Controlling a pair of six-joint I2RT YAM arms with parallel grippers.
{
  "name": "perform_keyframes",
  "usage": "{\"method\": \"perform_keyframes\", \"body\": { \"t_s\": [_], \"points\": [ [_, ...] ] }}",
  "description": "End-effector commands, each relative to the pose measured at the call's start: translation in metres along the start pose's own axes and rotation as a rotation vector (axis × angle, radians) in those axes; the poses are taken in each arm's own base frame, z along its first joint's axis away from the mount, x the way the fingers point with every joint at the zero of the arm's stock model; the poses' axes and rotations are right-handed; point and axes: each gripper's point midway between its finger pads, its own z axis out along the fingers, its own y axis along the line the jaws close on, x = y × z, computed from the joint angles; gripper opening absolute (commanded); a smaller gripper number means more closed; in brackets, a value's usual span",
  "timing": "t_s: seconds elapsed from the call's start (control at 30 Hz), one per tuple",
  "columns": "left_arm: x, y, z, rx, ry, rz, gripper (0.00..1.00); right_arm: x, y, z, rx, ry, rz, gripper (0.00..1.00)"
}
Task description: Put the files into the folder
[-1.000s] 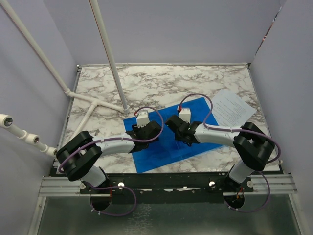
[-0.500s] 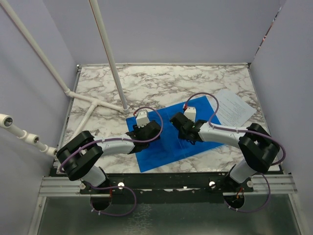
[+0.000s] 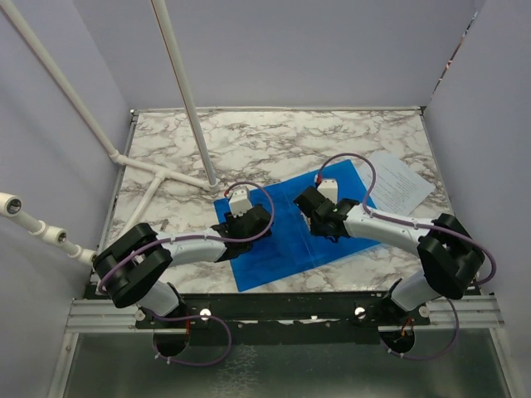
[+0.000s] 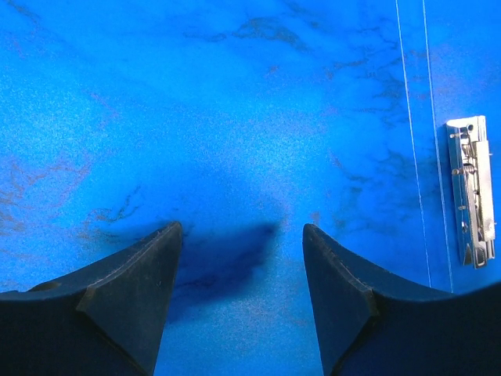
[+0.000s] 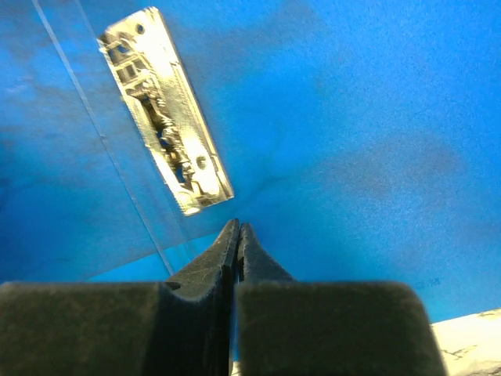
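Observation:
The blue folder (image 3: 282, 249) lies open on the marble table, its metal clip (image 5: 164, 110) showing at the spine. The clip also shows in the left wrist view (image 4: 472, 192). My left gripper (image 3: 262, 220) is open, its jaws spread low over the folder's left inner side (image 4: 235, 117). My right gripper (image 3: 309, 207) is shut, its tips (image 5: 237, 225) empty just above the folder (image 5: 352, 117) near the clip's end. The files (image 3: 402, 186), white printed sheets, lie at the right, partly under the folder's right corner.
A white pipe frame (image 3: 182, 91) stands at the back left, its foot (image 3: 158, 176) on the table. Lilac walls close in the left, back and right sides. A strip of marble (image 5: 477, 345) shows beside the folder.
My right gripper has moved to the right. The folder's right side has shifted right with it and covers more of the files. The left gripper has stayed in place.

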Motion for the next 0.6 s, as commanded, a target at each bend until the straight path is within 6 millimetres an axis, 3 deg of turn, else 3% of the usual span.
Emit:
{"method": "perform_keyframes", "body": {
  "t_s": [0.0,0.07,0.4,0.57],
  "points": [
    [0.115,0.120,-0.042,-0.309,0.479,0.170,0.67,-0.023,0.015,-0.018,-0.085,-0.040,-0.002,0.10],
    [0.113,0.119,-0.043,-0.306,0.474,0.167,0.67,-0.026,0.020,-0.020,-0.105,-0.041,-0.015,0.17],
    [0.094,0.112,-0.052,-0.285,0.416,0.148,0.68,-0.032,0.047,-0.006,-0.193,-0.018,-0.043,0.30],
    [0.084,0.107,-0.056,-0.268,0.390,0.137,0.68,-0.030,0.056,0.005,-0.202,0.001,-0.057,0.30]
  ]
}}
